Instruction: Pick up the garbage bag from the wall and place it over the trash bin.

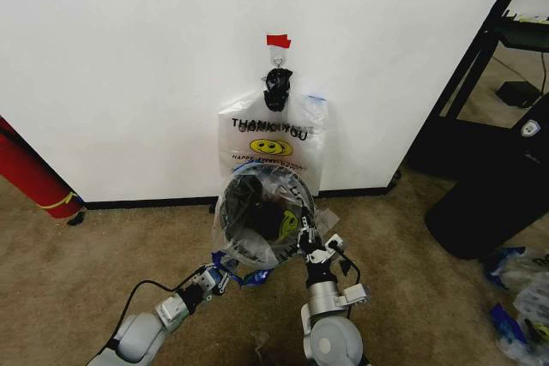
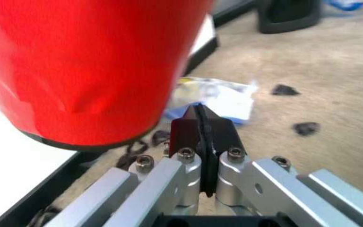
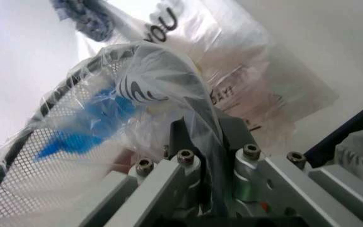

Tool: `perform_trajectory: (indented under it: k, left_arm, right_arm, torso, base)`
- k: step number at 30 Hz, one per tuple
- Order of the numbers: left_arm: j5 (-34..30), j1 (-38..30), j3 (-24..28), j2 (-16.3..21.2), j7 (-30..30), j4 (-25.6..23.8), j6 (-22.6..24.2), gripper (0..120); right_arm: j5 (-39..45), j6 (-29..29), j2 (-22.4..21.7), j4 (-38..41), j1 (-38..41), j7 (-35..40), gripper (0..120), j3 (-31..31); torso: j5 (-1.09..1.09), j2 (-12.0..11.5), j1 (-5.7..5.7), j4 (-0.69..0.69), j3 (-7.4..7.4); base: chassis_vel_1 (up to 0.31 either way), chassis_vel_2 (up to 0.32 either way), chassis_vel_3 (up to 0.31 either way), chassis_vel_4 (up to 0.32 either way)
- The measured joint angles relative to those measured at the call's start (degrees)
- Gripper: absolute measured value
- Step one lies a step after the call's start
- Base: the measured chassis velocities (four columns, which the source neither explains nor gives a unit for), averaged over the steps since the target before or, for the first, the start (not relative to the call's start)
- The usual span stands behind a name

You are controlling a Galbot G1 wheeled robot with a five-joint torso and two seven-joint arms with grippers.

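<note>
While a THANK YOU bag [image 1: 273, 145] hangs from a metal hook [image 1: 276, 56] under a red tape strip [image 1: 278, 40] on the white wall [image 1: 129, 57], the head view shows the garbage bag [image 1: 249, 212] draped over the rim of the black mesh trash bin [image 1: 257, 225], which stands on the carpet [image 1: 77, 263] just before the baseboard. The left gripper [image 1: 225, 279] sits low at the bin's near-left edge beside blue plastic; the right gripper [image 1: 306, 242] is at the bin's right rim.

In the left wrist view, the left gripper [image 2: 202, 124] has its dark fingertips pressed together, a thin dark edge showing between them, the bin's red base [image 2: 87, 71] looming close above.

In the right wrist view, the right gripper [image 3: 207, 142] is clamped on a fold of the garbage bag [image 3: 150, 80], stretched over the bin's mesh [image 3: 43, 165].
</note>
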Motion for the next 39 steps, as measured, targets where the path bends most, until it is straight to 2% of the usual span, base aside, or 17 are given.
perform_trajectory:
  k: [3,7,9,15,16,20,23,28,32,39]
  left_arm:
    - [0.7,1.5,-1.1,0.8,1.2,-1.2,-1.0,0]
    - [1.3,4.7,-3.4,2.3,1.6,-5.6,-2.7,19]
    - [1.4,5.6,-3.8,2.7,1.7,-7.1,-2.9,23]
    - [1.6,11.1,-4.9,3.7,5.5,-14.3,-4.1,48]
    - [1.6,11.1,-4.9,3.7,5.5,-14.3,-4.1,48]
    - [2.0,12.8,-5.1,3.1,3.9,-17.5,-4.3,67]
    - [2.1,12.8,-4.7,2.7,1.9,-18.2,-3.9,73]
    - [4.2,10.9,-3.2,0.8,-1.1,-17.1,-1.1,93]
    - [5.8,9.8,-2.5,0.2,-2.5,-15.6,0.4,93]
    - [5.9,9.0,-1.3,-0.4,-3.6,-14.9,2.3,69]
  right_arm:
    - [0.2,0.0,0.2,-0.6,0.5,0.1,1,0.5]
    - [0.2,0.1,0.4,-2.5,1.5,0.1,1,1.4]
    - [0.2,0.1,0.5,-2.9,1.6,0.1,1,1.5]
    - [-0.3,0.2,0.8,-3.9,2.1,0.0,1,2.0]
    - [-0.3,0.2,0.8,-3.9,2.1,0.0,1,2.0]
    - [-0.3,0.3,0.5,-4.0,2.0,0.0,1,2.0]
    - [-0.4,0.4,0.5,-3.9,1.8,0.0,1,1.8]
    - [-1.1,0.4,0.4,-3.3,1.4,-0.2,1,1.0]
    - [-1.4,0.4,0.4,-2.8,1.3,-0.2,1,0.7]
    - [-1.6,0.4,0.4,-2.6,1.4,-0.4,1,0.6]
  torso:
    - [0.0,0.0,0.0,0.0,0.0]
    - [0.0,0.0,0.0,0.0,0.0]
    - [0.0,0.0,0.0,-0.01,0.0]
    - [0.01,0.0,0.0,0.01,0.0]
    - [0.01,0.0,0.0,0.01,0.0]
    - [0.01,0.0,0.0,0.0,0.0]
    - [0.01,0.0,0.0,-0.01,0.0]
    - [0.01,0.0,0.0,-0.01,0.0]
    - [0.0,0.0,0.0,0.0,0.0]
    - [0.01,0.0,0.0,0.0,0.0]
  base:
    - [0.0,0.0,0.0,0.0]
    - [0.0,0.0,0.0,0.0]
    - [0.0,0.0,0.0,0.0]
    - [0.0,0.0,0.0,0.0]
    - [0.0,0.0,0.0,0.0]
    - [0.0,0.0,0.0,0.0]
    - [0.0,0.0,0.0,0.0]
    - [0.0,0.0,0.0,0.0]
    - [0.0,0.0,0.0,0.0]
    - [0.0,0.0,0.0,0.0]
